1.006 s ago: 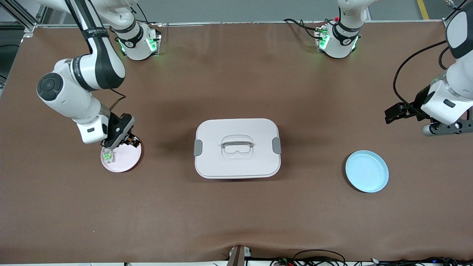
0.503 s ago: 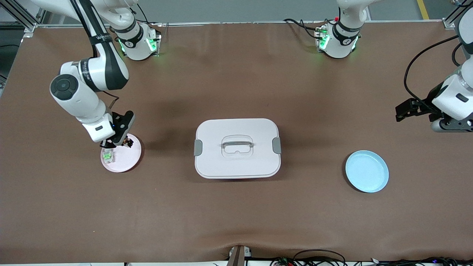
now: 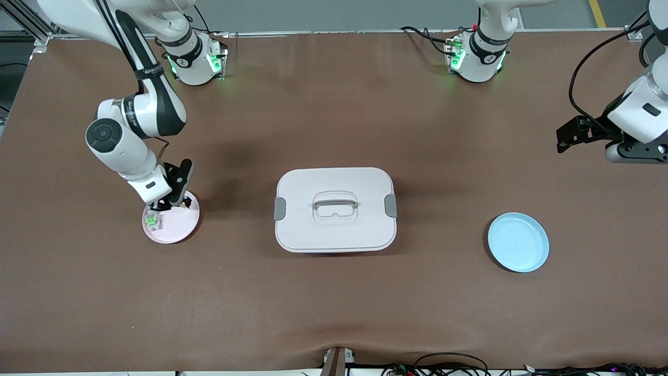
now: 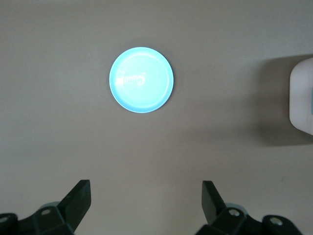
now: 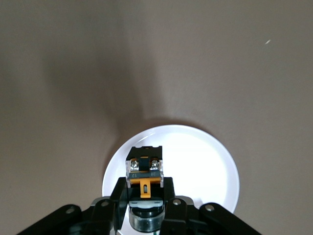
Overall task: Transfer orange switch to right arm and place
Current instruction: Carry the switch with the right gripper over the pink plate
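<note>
Two plates are seen on the brown counter (image 3: 334, 313): a pink plate (image 3: 177, 230) and a blue plate (image 3: 518, 242), with one white box (image 3: 334, 209) between. The orange switch (image 5: 144, 171) is clamped in the right gripper (image 5: 145, 188) over the pink plate, beside one green switch (image 3: 152, 221). The left gripper (image 4: 145, 198) waits, jaws apart.

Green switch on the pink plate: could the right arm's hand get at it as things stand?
Probably not yet: the right hand is shut on the orange switch over the pink plate. The green switch lies uncovered beside it, so the path looks free once the hand empties.
</note>
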Motion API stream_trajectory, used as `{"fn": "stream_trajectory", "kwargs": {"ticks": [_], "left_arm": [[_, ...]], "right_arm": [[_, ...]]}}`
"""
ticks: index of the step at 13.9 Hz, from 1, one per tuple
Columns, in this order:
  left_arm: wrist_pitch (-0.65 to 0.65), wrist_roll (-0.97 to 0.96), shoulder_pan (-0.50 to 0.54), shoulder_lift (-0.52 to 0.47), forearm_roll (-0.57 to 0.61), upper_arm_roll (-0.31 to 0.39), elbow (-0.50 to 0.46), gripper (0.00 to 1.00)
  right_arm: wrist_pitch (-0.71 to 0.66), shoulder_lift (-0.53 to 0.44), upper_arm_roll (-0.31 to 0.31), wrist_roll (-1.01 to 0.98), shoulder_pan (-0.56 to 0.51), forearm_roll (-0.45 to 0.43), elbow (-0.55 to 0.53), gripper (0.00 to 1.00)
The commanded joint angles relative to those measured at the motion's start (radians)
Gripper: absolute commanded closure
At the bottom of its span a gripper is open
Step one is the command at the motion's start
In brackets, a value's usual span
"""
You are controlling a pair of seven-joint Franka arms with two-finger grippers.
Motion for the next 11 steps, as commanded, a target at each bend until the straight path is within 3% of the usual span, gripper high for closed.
{"fn": "stream_trajectory", "kwargs": {"ticks": [1, 4, 11], "left_arm": [[0.011, -0.010, -0.028, -0.082, -0.019, 0.026, -0.080, 0.00], [0.011, -0.073, -0.052, -0.116, -0.018, 0.026, -0.110, 0.00], [0.008, -0.015, -0.063, -0.138, -0.016, 0.052, -0.114, 0.00]], "right_arm": [[0.013, 0.043, 0.013, -0.042, -0.026, -0.013, 0.003, 1.00], [0.069, 0.090, 0.016, -0.088, -0.050, -0.012, 0.002, 1.00], [0.177, 0.173, 0.016, -0.131, -0.078, -0.010, 0.006, 1.00]]}}
